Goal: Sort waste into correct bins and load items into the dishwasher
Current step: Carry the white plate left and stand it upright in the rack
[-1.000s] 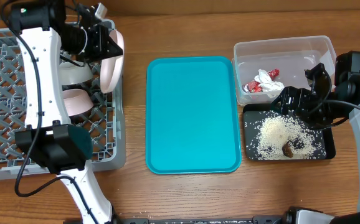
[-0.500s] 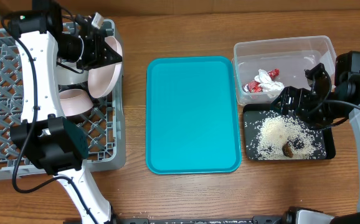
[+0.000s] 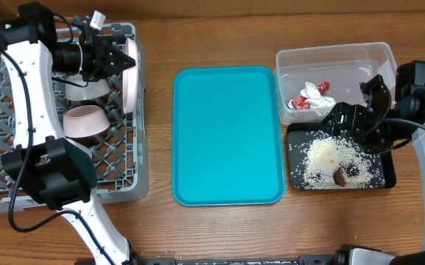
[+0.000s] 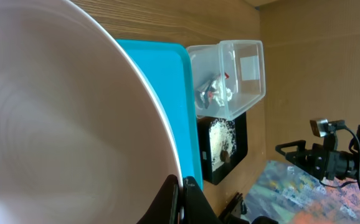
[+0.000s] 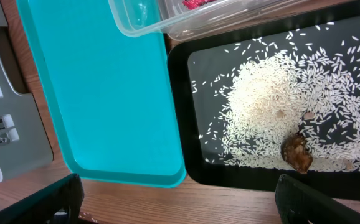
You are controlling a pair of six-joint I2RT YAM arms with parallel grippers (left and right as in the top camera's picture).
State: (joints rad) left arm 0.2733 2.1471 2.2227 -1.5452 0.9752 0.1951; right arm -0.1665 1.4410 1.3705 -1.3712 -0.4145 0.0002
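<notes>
When I look from above, my left claw is clamped on the rim of the white round plate. The plate stands on its edge over the far right part of the grey dish rack. A pale bowl and a pink bowl sit in the rack just left of the plate. The teal tray lies in the middle of the desk. On the right, the red-and-white wrapper is in the clear tub. The rice and the brown lump are in the black tray. My right claw hangs over the far edge of that tray.

From the left wrist, the plate fills about the left half of what I can see, and two dark fingers pinch its rim at the bottom. I think the good way is to go down slowly and keep the plate upright. I would slide its edge between two rows of pegs, miss the bowls, and let go only once the rack holds it up.

From the right wrist, the two fingers are wide apart with nothing between them, near the rice.

I can read no words anywhere. The print on the wrapper is too small, and the pale sticker on the tub looks blank to me.
</notes>
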